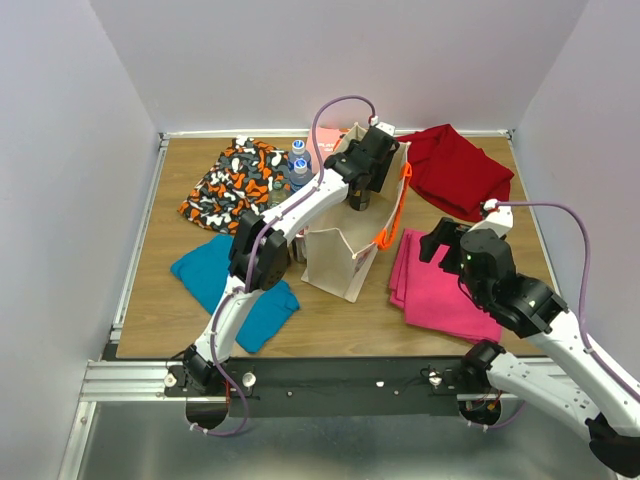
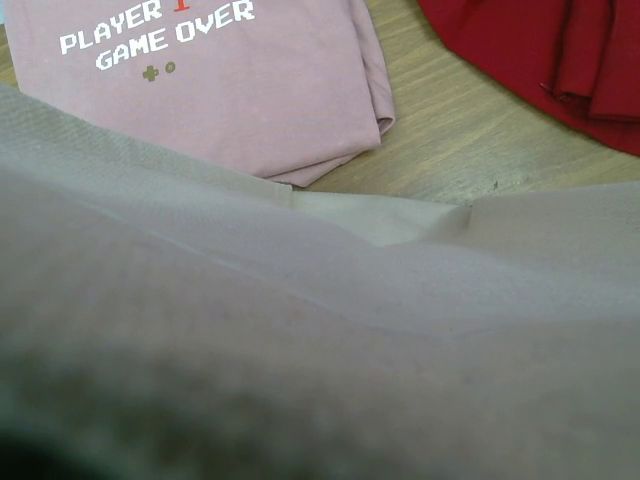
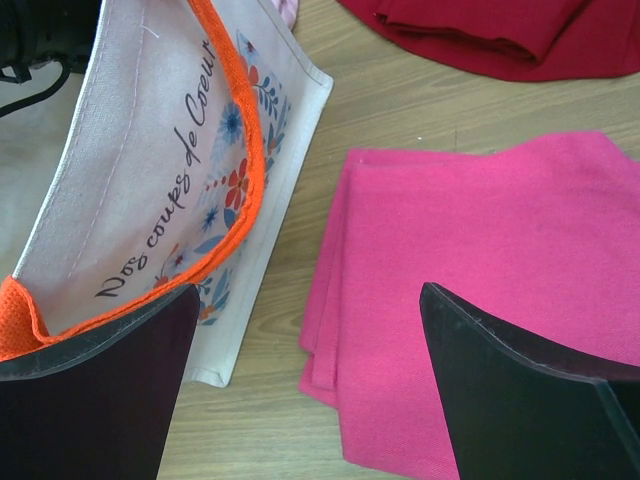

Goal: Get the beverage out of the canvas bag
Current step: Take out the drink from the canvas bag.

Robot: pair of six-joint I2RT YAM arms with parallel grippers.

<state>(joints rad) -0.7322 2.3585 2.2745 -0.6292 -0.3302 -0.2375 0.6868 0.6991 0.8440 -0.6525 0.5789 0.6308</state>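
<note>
The beige canvas bag (image 1: 335, 260) stands upright mid-table, its orange handle (image 1: 398, 210) hanging on the right side. My left gripper (image 1: 360, 196) reaches down into the bag's open top; its fingers are hidden. The left wrist view shows mostly the bag's canvas wall (image 2: 400, 300) close up. A beverage shows inside the bag. My right gripper (image 1: 437, 243) is open and empty, hovering right of the bag. In the right wrist view the gripper (image 3: 308, 292) is over the table between the printed bag side (image 3: 150, 180) and a magenta cloth.
Two blue-capped water bottles (image 1: 298, 165) stand left of the bag by a patterned cloth (image 1: 230, 180). A magenta cloth (image 1: 435, 285) lies right, a red cloth (image 1: 455, 165) back right, a blue cloth (image 1: 225, 280) front left, a pink printed tee (image 2: 220, 80) behind the bag.
</note>
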